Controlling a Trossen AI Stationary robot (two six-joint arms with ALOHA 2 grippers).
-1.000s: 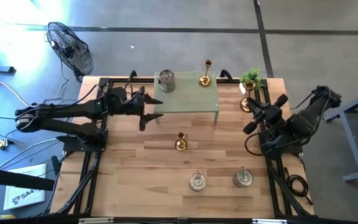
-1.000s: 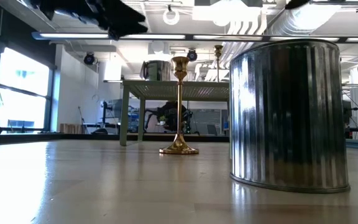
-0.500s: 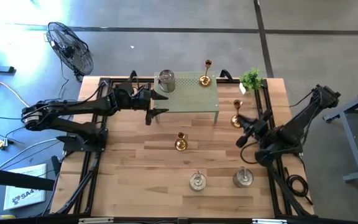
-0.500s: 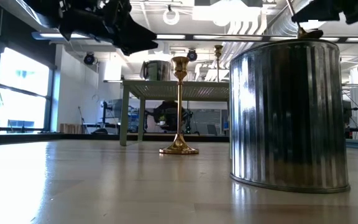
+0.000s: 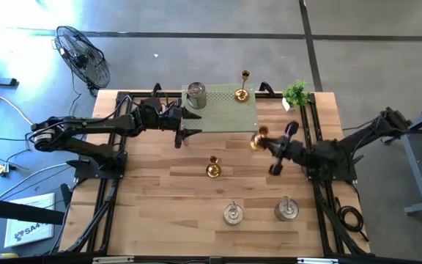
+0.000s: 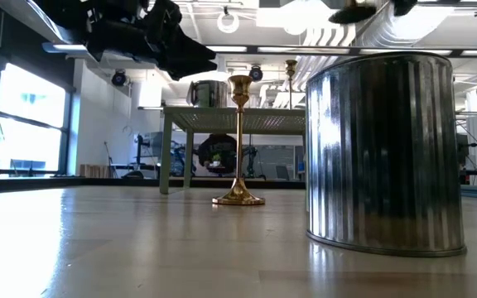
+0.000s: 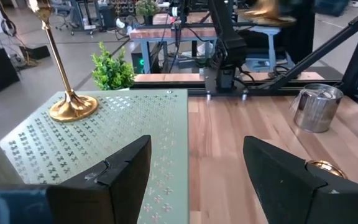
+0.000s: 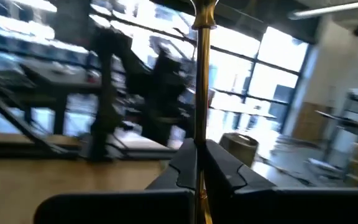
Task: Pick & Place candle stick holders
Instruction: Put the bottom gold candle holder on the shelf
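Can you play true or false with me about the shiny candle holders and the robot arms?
1. The right tool is shut on a gold candle stick holder. True.
2. Two gold holders stand on the green perforated stand. False: one gold holder and one silver holder stand there.
3. The left tool is open and holds nothing. True.
4. The two silver holders near the table's front edge are lying down. False: both stand upright.
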